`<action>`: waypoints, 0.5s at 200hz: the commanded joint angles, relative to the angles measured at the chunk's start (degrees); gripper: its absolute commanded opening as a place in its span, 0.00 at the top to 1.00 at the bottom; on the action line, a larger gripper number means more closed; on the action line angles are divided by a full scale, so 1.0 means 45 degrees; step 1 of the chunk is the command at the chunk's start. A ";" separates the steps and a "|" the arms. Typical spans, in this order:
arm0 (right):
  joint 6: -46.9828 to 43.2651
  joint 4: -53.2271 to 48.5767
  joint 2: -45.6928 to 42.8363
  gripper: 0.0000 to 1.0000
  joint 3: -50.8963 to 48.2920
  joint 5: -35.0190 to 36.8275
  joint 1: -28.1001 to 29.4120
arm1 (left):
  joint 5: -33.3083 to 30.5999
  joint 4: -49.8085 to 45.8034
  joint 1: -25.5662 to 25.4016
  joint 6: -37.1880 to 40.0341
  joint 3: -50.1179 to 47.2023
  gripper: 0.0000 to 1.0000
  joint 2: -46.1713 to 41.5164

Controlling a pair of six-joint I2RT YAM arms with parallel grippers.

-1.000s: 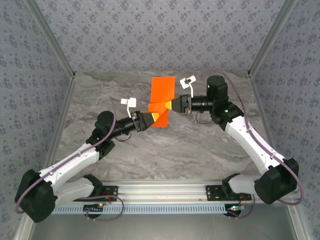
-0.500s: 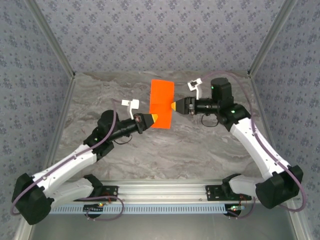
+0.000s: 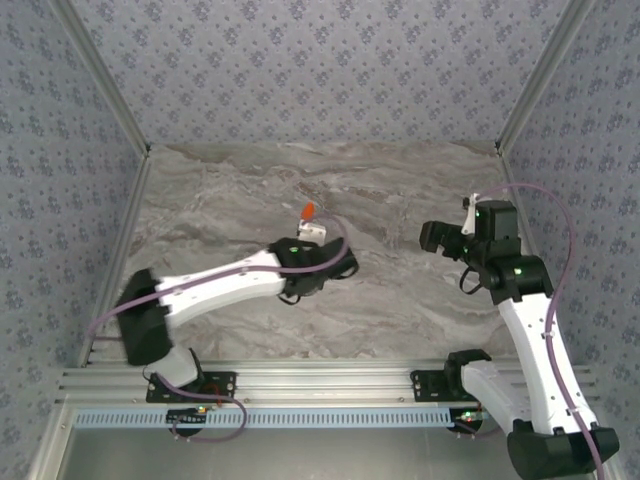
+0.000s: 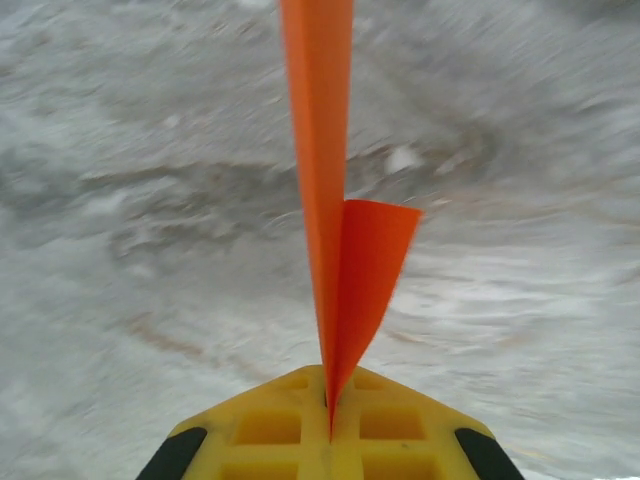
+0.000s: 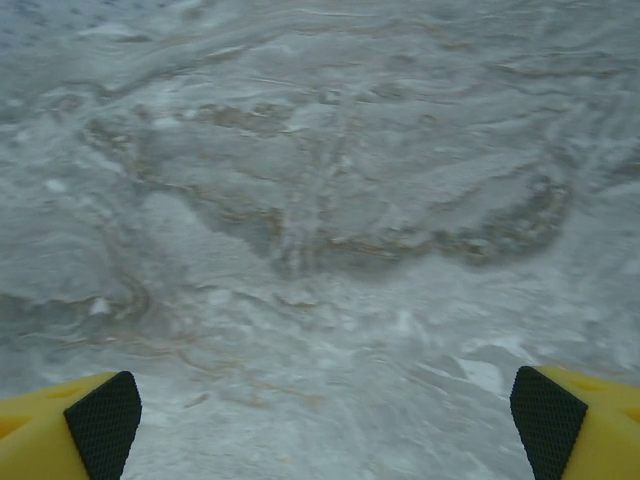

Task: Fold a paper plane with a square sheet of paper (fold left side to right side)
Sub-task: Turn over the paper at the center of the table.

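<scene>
The orange sheet of paper (image 4: pixel 320 150) is off the worktop (image 3: pixel 400 300), clamped in the left pincer (image 4: pixel 330 405). In the left wrist view its yellow fingers (image 4: pixel 265 430) are pressed together on the bottom edge. The paper stands edge-on as a thin doubled strip, with a shorter flap folding out to the right. From above, only a small orange tip (image 3: pixel 309 211) shows, over the middle of the worktop at the end of the outstretched left arm.

The right pincer (image 5: pixel 320 420) is held apart, its dark pads (image 5: pixel 100 410) at either side of its own view, with nothing but bare marbled worktop between them. From above it sits well away to the right (image 3: pixel 430 237).

In my judgement at least one fold is made, since the paper is doubled and carries that extra flap. Seen edge-on, it gives no sign of a pointed nose or wings, so I cannot tell whether it is a finished plane. Any further crease would likely need the paper laid flat again

No brand, label or writing can be read anywhere
</scene>
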 commanded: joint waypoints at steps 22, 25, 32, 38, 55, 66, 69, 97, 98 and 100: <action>-0.0287 -0.0671 -0.0412 0.00 -0.0417 0.1017 -0.0282 | -0.1358 -0.4502 -0.0334 -0.1716 0.2496 1.00 0.3697; -0.0290 -0.0689 -0.0415 0.00 -0.0432 0.1032 -0.0283 | -0.1288 -0.4462 -0.0332 -0.1661 0.2586 1.00 0.3933; -0.0282 -0.0696 -0.0437 0.00 -0.0468 0.1018 -0.0295 | -0.1071 -0.4344 -0.0337 -0.1460 0.2812 1.00 0.4442; -0.0292 -0.0710 -0.0444 0.00 -0.0471 0.0981 -0.0319 | -0.0913 -0.4243 -0.0335 -0.1274 0.3016 1.00 0.4877; -0.0301 -0.0754 -0.0495 0.00 -0.0500 0.0969 -0.0354 | -0.0306 -0.3858 -0.0338 -0.0719 0.3590 1.00 0.5923; -0.0297 -0.0750 -0.0529 0.00 -0.0529 0.0906 -0.0361 | 0.0082 -0.3610 -0.0328 -0.0401 0.3967 1.00 0.6499; -0.0301 -0.0762 -0.0540 0.00 -0.0529 0.0909 -0.0356 | 0.0201 -0.3493 -0.0337 -0.0272 0.4042 1.00 0.6627; -0.0292 -0.0782 -0.0516 0.00 -0.0558 0.0807 -0.0380 | 0.1137 -0.2903 -0.0262 0.0490 0.4660 0.96 0.7438; -0.0287 -0.0776 -0.0523 0.00 -0.0563 0.0805 -0.0380 | 0.1140 -0.2882 -0.0261 0.0510 0.4680 0.96 0.7473; -0.0283 -0.0786 -0.0514 0.00 -0.0552 0.0803 -0.0380 | 0.1280 -0.2851 -0.0245 0.0565 0.4705 0.95 0.7523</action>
